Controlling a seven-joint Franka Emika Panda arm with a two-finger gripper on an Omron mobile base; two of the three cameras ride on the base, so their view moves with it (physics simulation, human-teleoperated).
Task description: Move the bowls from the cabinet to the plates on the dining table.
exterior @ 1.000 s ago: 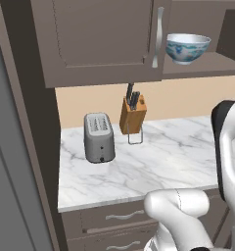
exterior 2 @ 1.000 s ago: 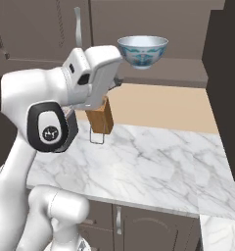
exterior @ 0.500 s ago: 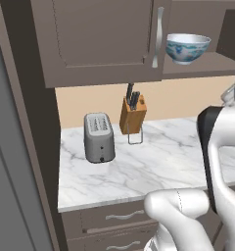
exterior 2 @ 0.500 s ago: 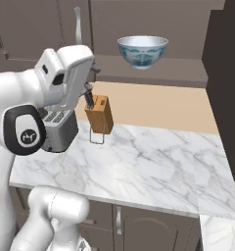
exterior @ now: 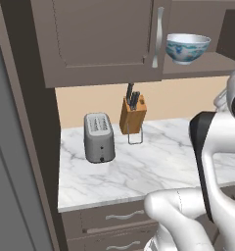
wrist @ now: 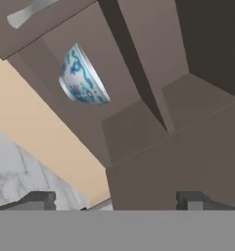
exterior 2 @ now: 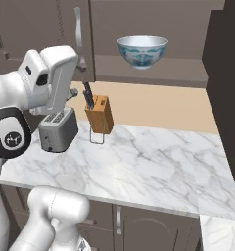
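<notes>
A white bowl with a blue pattern (exterior: 187,47) stands upright on the open shelf of the dark grey-brown cabinet (exterior: 105,39). It also shows from the other side as the bowl (exterior 2: 142,51) on the cabinet shelf (exterior 2: 158,73). In the rolled hand view the bowl (wrist: 82,78) lies at the upper left, well away from my gripper (wrist: 118,202). The gripper is open, its two fingertips (wrist: 41,200) standing far apart with nothing between them. The plates and the dining table are out of view.
Under the cabinet runs a marble counter (exterior: 153,171) with a grey toaster (exterior: 99,137) and a wooden knife block (exterior: 132,113). Drawers with silver pulls (exterior: 122,215) sit below. The left cabinet door is closed, with its silver handle (exterior: 158,34) beside the bowl.
In the right base view my arm's white upper part has swung left and down, away from in front of the knife block and toaster. The bowl has stayed on the shelf.
</notes>
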